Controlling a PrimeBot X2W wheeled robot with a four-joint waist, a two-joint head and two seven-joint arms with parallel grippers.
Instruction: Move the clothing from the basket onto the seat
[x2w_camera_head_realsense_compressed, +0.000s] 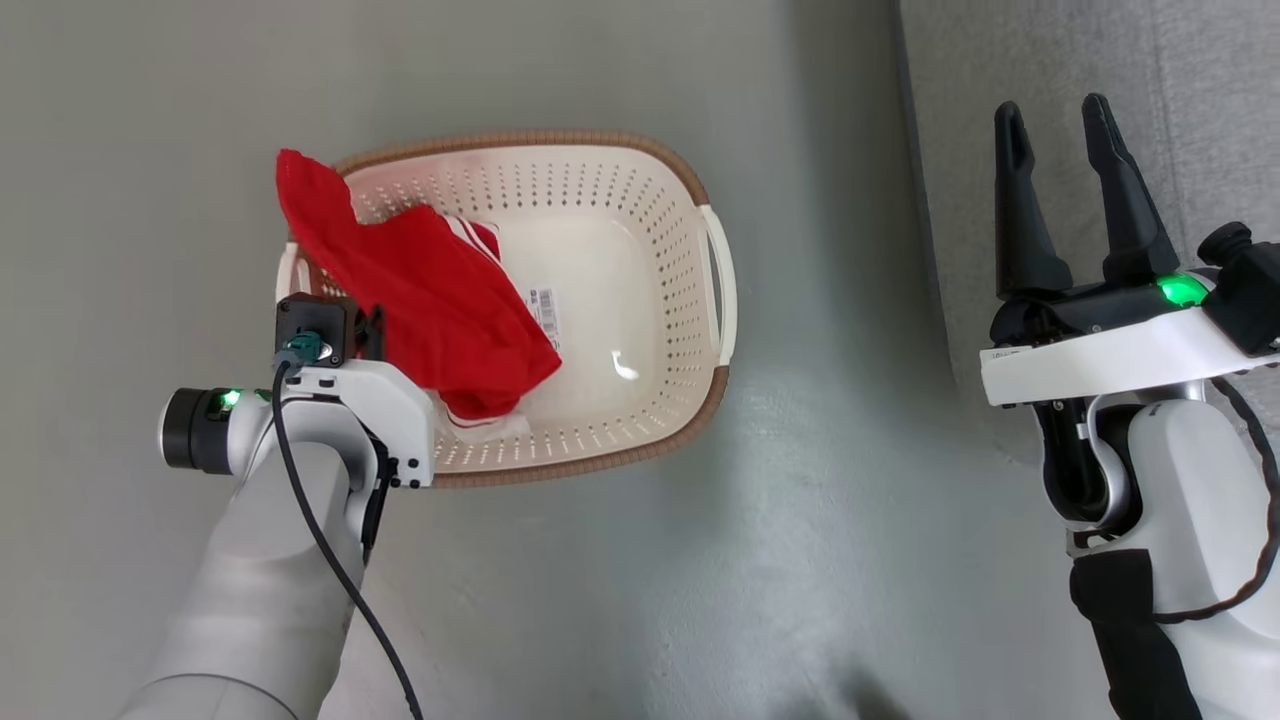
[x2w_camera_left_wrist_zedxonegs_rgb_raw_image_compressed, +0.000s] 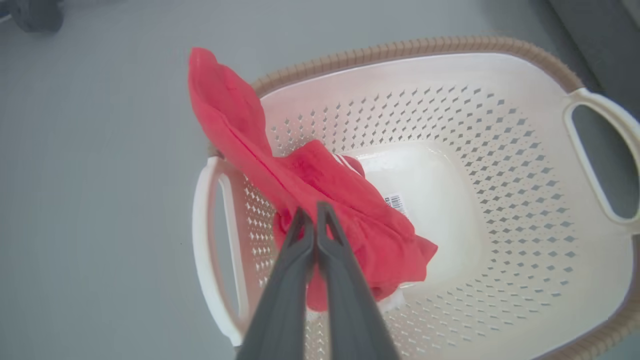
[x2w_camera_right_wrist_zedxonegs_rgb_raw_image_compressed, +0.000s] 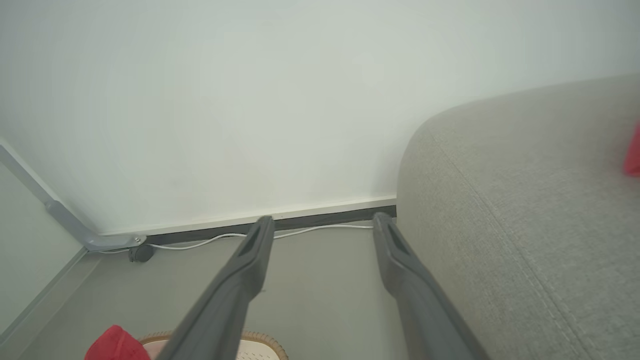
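The red clothing (x2w_camera_head_realsense_compressed: 440, 300) lies bunched in the left half of the cream basket (x2w_camera_head_realsense_compressed: 640, 330), with one end draped up over the brown rim at the far left. In the left wrist view my left gripper (x2w_camera_left_wrist_zedxonegs_rgb_raw_image_compressed: 314, 214) has its fingers pressed together on a fold of the clothing (x2w_camera_left_wrist_zedxonegs_rgb_raw_image_compressed: 350, 210) inside the basket (x2w_camera_left_wrist_zedxonegs_rgb_raw_image_compressed: 500, 200). My right gripper (x2w_camera_head_realsense_compressed: 1055, 125) stands open and empty at the right, over the edge of the grey seat (x2w_camera_head_realsense_compressed: 1100, 60). A small piece of red clothing (x2w_camera_right_wrist_zedxonegs_rgb_raw_image_compressed: 632, 150) lies on the seat (x2w_camera_right_wrist_zedxonegs_rgb_raw_image_compressed: 525, 225) at the right edge of the right wrist view.
The basket stands on a grey floor (x2w_camera_head_realsense_compressed: 800, 550) left of the seat. A white wall, a baseboard with a white cable (x2w_camera_right_wrist_zedxonegs_rgb_raw_image_compressed: 210, 241) and a grey frame leg with a caster (x2w_camera_right_wrist_zedxonegs_rgb_raw_image_compressed: 140, 252) lie beyond my right gripper (x2w_camera_right_wrist_zedxonegs_rgb_raw_image_compressed: 322, 222).
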